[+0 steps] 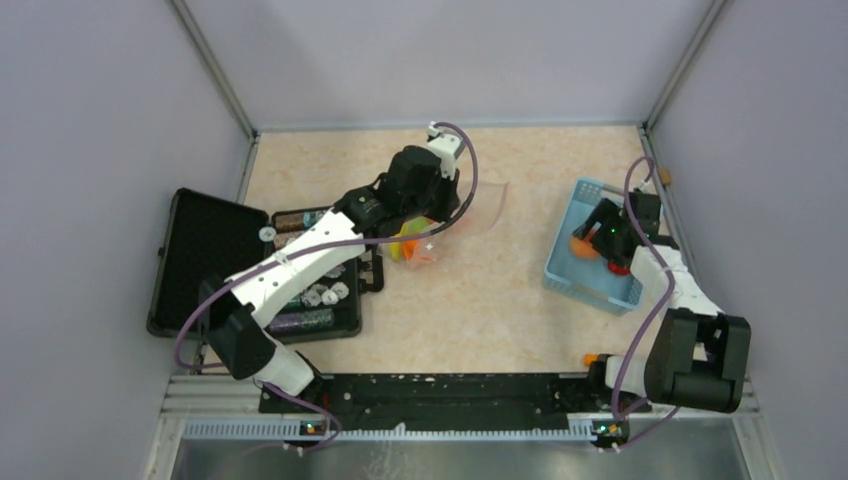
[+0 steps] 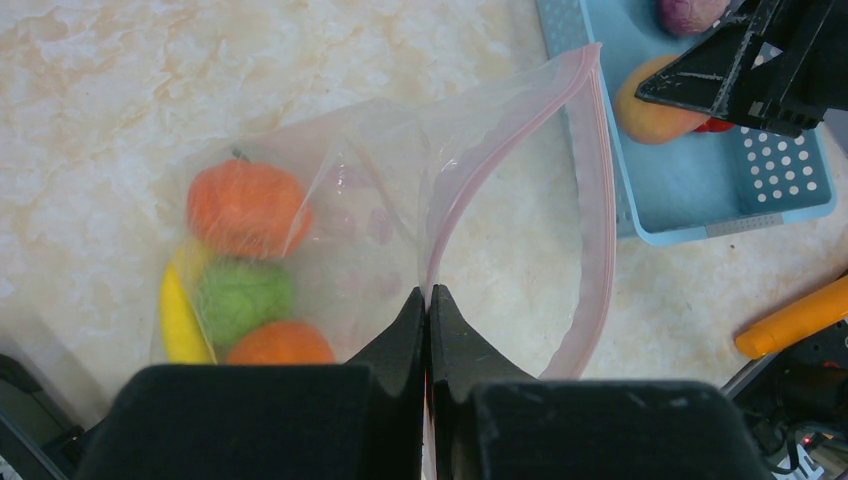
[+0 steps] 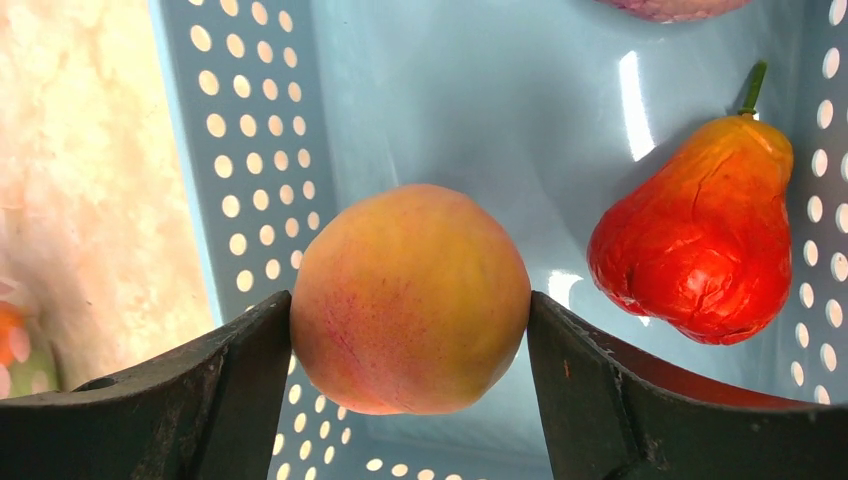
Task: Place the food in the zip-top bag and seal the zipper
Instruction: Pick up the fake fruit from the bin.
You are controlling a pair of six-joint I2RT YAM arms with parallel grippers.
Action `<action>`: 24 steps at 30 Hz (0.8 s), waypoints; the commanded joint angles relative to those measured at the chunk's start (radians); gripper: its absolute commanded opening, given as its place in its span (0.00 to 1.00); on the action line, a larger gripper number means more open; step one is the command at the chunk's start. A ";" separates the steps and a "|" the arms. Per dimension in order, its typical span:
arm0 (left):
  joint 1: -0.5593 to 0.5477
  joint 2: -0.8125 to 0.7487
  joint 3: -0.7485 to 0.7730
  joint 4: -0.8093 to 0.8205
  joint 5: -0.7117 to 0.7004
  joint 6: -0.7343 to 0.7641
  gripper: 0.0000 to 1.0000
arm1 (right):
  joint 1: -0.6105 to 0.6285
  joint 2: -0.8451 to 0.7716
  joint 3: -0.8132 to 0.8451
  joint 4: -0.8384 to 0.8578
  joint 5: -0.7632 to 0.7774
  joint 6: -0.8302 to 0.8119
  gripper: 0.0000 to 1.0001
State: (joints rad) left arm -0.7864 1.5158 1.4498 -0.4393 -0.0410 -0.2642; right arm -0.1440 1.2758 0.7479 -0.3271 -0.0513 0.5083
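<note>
Black hinged plastic case (image 1: pixel 205 262), far left, lies open with round grey-and-white tokens (image 1: pixel 322 295) inside; any lettering is too small to read. Centre: the left gripper (image 2: pixel 428 295), fingers pressed together, pinches one lip of the clear, crinkly zip-top bag (image 2: pixel 370 200), which lies on the marbled beige table (image 1: pixel 480 310). Its pinkish-red zipper (image 2: pixel 603 210) gapes in a loop, unsealed. Inside lie two orange fruits (image 2: pixel 245 205), a green apple (image 2: pixel 243 298) and a yellow banana (image 2: pixel 178 318). Right: a light-blue perforated plastic basket (image 3: pixel 250 150) holds a pink-yellow peach (image 3: pixel 410 270), a red pear-shaped fruit (image 3: pixel 705 250) and a purple piece (image 3: pixel 670 6). The right gripper (image 3: pixel 408 305) sets its fingers against both sides of the peach.
</note>
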 commanded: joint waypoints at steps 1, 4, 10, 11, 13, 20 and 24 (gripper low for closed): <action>0.003 0.000 0.028 0.039 0.015 -0.010 0.00 | 0.007 -0.027 -0.003 0.045 -0.016 0.026 0.58; 0.003 0.004 0.038 0.031 0.016 -0.009 0.00 | 0.007 -0.042 -0.031 0.071 -0.035 0.045 0.57; 0.003 -0.004 0.028 0.031 0.010 -0.009 0.00 | 0.007 -0.153 -0.103 0.171 -0.094 0.101 0.55; 0.004 -0.005 0.027 0.031 0.010 -0.009 0.00 | 0.007 -0.173 -0.105 0.175 -0.098 0.106 0.55; 0.003 -0.006 0.029 0.030 0.012 -0.009 0.00 | 0.007 -0.199 -0.091 0.154 -0.093 0.108 0.55; 0.002 -0.004 0.033 0.030 0.009 -0.001 0.00 | 0.006 -0.281 -0.070 0.141 -0.135 0.105 0.54; 0.004 0.002 0.034 0.033 0.007 -0.005 0.00 | 0.007 -0.322 -0.067 0.190 -0.230 0.086 0.54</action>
State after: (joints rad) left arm -0.7864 1.5162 1.4509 -0.4393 -0.0380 -0.2638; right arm -0.1440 1.0027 0.6357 -0.2161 -0.1818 0.6044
